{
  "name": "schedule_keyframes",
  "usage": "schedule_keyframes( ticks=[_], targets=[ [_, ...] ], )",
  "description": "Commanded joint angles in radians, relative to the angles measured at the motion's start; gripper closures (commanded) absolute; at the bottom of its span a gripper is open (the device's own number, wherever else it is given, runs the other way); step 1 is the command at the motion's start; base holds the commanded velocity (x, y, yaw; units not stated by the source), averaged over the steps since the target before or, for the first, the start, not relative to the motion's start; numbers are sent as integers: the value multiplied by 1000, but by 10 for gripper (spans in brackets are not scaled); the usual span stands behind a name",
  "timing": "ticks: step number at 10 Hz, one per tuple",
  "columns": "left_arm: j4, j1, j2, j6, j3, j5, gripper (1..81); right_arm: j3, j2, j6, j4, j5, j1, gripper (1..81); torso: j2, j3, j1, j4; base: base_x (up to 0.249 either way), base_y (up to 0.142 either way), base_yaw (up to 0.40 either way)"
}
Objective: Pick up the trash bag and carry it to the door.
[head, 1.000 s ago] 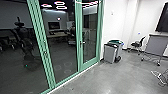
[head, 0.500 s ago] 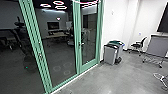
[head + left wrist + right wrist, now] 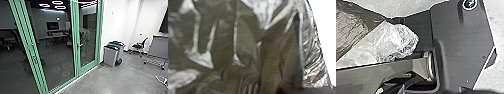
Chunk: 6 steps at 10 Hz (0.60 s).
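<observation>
Beside your robot's dark base (image 3: 458, 50), the crumpled trash bag (image 3: 243, 37) bulged, the green-framed door (image 3: 87, 67) stood ahead of it, and you couldn't tell whether either gripper's jaws were wide or narrow.

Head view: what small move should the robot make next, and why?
Probably ease toward the green-framed door: it stands some way ahead, and the trash bag looms close to the left wrist camera, suggesting the robot has it.
</observation>
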Motion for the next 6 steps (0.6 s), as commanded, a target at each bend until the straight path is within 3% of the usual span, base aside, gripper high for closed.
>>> schedule_keyframes(
  ticks=[1,6],
  targets=[
    [3,-71,-2,6,0,65,811,7,4,-5,-10,-48,46,10,0,0,0,0,254,-83,0],
    [3,-71,0,12,0,65,811,7,4,-5,-10,-48,46,10,0,0,0,0,264,-85,0]
  ],
)
